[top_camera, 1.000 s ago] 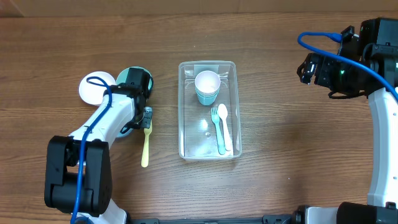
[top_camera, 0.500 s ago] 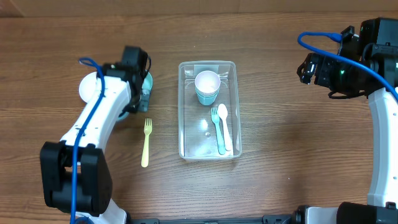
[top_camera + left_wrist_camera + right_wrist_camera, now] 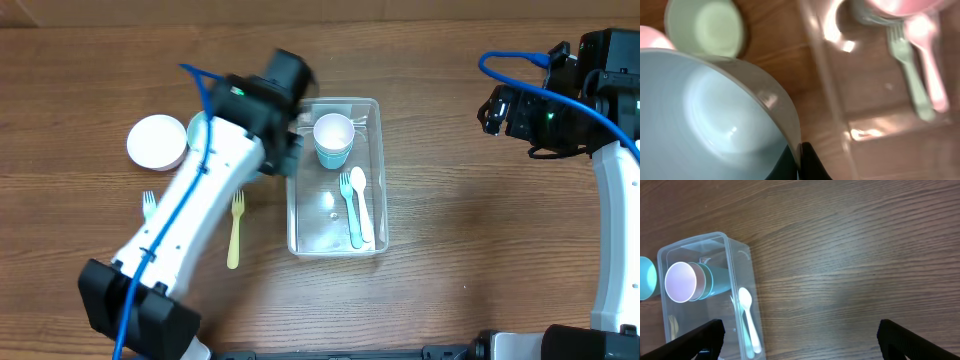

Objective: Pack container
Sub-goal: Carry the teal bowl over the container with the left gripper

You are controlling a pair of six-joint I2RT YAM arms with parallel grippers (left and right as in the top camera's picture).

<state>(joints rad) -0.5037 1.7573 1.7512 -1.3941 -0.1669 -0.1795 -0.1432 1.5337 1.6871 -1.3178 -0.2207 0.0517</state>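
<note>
The clear container (image 3: pixel 292 205) sits in the middle of the wooden table (image 3: pixel 460 230), its long sides running from 12 to 6 o'clock. Inside it, a stack of cups (image 3: pixel 333 139) with a white one on top stands at the 12 o'clock end. A teal fork (image 3: pixel 350 207) and a white spoon (image 3: pixel 362 206) lie side by side toward 5 o'clock. The left gripper (image 3: pixel 799 161) is pinched shut on the rim of a teal bowl (image 3: pixel 700 120), and the wrist view, though blurred, shows that rim between the dark fingertips. The gripper hangs at the container's 10 o'clock corner, the bowl just beside the tub's left wall; whether they touch cannot be told. From overhead the arm hides the held bowl. At 9 o'clock from that corner a second teal bowl (image 3: pixel 197 129) rests on the table, with a white bowl (image 3: pixel 157 141) touching or just beside it farther out. A yellow fork (image 3: pixel 235 231) lies near the container's left side at 8 o'clock, and the tines of a pale fork (image 3: pixel 148 204) show beyond the arm. The right gripper (image 3: pixel 801 342) is spread wide with nothing between its fingers, well apart from the container at 2 o'clock.
</note>
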